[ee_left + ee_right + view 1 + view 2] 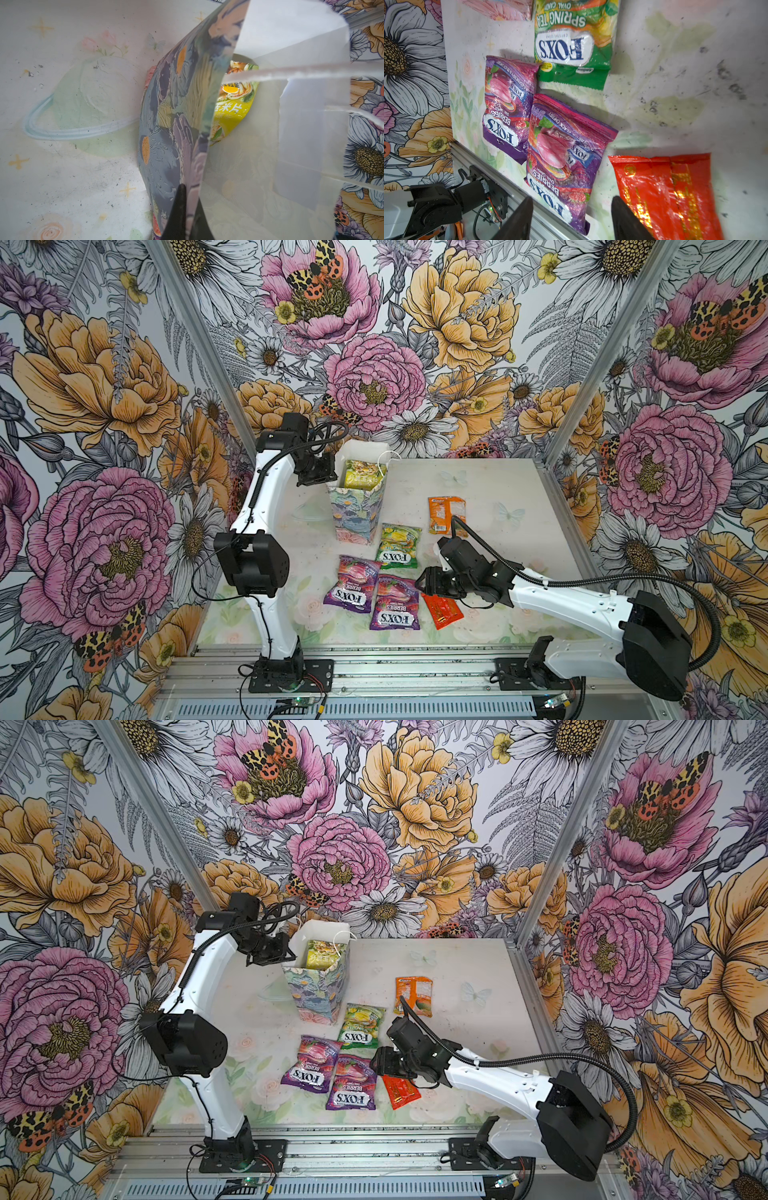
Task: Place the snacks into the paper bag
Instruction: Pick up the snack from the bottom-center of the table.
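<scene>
- Both top views look down from high and far on the near side of the paper bag (pixel 357 510), facing the floral wall (pixel 457 323) behind it.
- My left wrist camera sits tight against the paper bag's rim, looking in.
- My right wrist camera hangs close over a purple FOX'S packet (pixel 562 158), which both top views also show me.

The paper bag (pixel 357 510) stands upright on the table (pixel 490 485), one packet (pixel 359 477) inside it; right of the bag lies another packet (pixel 446 514); just before the bag, rightward, the Spring Tea packet (pixel 398 547); farther before it, a first Berries packet (pixel 351 589) beside a second Berries packet (pixel 395 605); farthest before and right, a sachet (pixel 444 612).
</scene>
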Controlling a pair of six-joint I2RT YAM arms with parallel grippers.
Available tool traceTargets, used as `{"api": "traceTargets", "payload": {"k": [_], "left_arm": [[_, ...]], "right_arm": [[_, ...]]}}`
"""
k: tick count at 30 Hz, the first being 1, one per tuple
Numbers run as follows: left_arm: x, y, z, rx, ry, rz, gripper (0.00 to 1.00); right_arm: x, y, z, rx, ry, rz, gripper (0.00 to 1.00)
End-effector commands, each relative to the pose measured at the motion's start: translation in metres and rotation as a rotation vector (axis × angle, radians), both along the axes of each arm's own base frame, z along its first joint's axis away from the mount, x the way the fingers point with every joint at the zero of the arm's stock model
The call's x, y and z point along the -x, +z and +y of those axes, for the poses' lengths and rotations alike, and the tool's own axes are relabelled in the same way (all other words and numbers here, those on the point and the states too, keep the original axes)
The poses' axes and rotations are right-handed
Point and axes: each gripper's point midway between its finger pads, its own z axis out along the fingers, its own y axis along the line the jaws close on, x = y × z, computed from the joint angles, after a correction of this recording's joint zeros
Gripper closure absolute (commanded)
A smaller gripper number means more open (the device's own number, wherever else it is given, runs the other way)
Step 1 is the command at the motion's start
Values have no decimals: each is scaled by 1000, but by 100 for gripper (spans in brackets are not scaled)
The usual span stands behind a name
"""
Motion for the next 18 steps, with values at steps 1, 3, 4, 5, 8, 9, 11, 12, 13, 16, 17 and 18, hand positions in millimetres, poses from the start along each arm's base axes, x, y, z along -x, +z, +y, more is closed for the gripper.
{"api": "traceTargets", "payload": {"k": [1, 3, 4, 5, 8, 9, 11, 12, 13, 16, 17, 18], "left_arm": [[1, 18, -2, 38, -5, -55, 100], [1, 17, -2, 40, -5, -52, 100], [1, 18, -3, 42, -7, -52, 100], [1, 17, -3, 43, -7, -51, 100], [1, 19, -4, 43, -9, -57, 100], [1, 20, -4, 43, -9, -58, 100], [2, 20, -4, 43, -8, -59, 100], [2, 20, -4, 44, -9, -59, 100], [2, 20, -4, 43, -8, -58, 100], [2, 20, -4, 44, -8, -59, 100], [2, 20, -4, 44, -9, -58, 100], [2, 21, -3, 44, -7, -60, 100]], "right_arm": [[4, -4, 11, -54, 9, 28, 39], [6, -11, 14, -61, 13, 50, 40], [7, -15, 15, -67, 12, 64, 40], [7, -20, 16, -71, 10, 75, 41], [10, -29, 19, -87, 8, 100, 42], [11, -31, 20, -90, 9, 109, 42], [12, -36, 22, -93, 11, 122, 42], [12, -38, 23, -94, 11, 129, 42], [12, -41, 24, -96, 10, 136, 42], [13, -48, 28, -107, 12, 162, 42], [13, -50, 30, -110, 13, 168, 42], [12, -51, 31, -112, 12, 173, 42]]}}
